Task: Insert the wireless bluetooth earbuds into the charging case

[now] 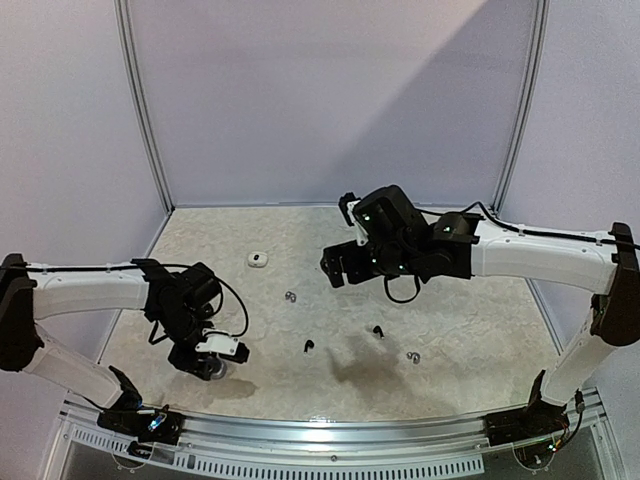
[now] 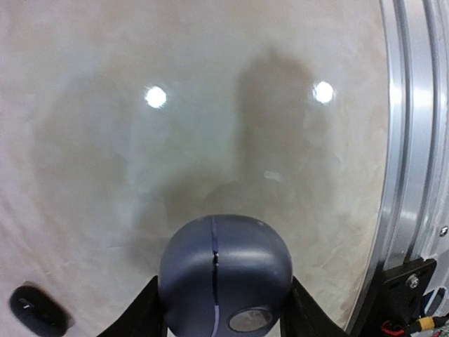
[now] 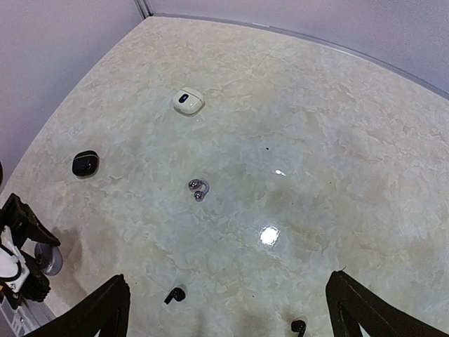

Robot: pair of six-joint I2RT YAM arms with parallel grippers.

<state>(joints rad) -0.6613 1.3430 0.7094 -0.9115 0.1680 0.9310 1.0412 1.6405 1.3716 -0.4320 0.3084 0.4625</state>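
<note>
A dark blue-grey pebble-shaped charging case (image 2: 224, 274) sits between the fingers of my left gripper (image 2: 226, 309), which press on both its sides near the table's front left (image 1: 205, 360). The case is closed, its seam facing the camera. My right gripper (image 1: 337, 268) hangs open high over the middle of the table, nothing between its fingers (image 3: 105, 309). Loose earbuds lie below it: a silvery one (image 3: 198, 188), a black one (image 3: 175, 295) and another black one (image 3: 299, 326). A second silvery earbud (image 1: 413, 357) lies further right.
A white case (image 3: 188, 100) lies at the back left of the table. A black case (image 3: 85, 163) rests just beyond the left gripper. The metal front rail (image 2: 410, 140) runs close beside the held case.
</note>
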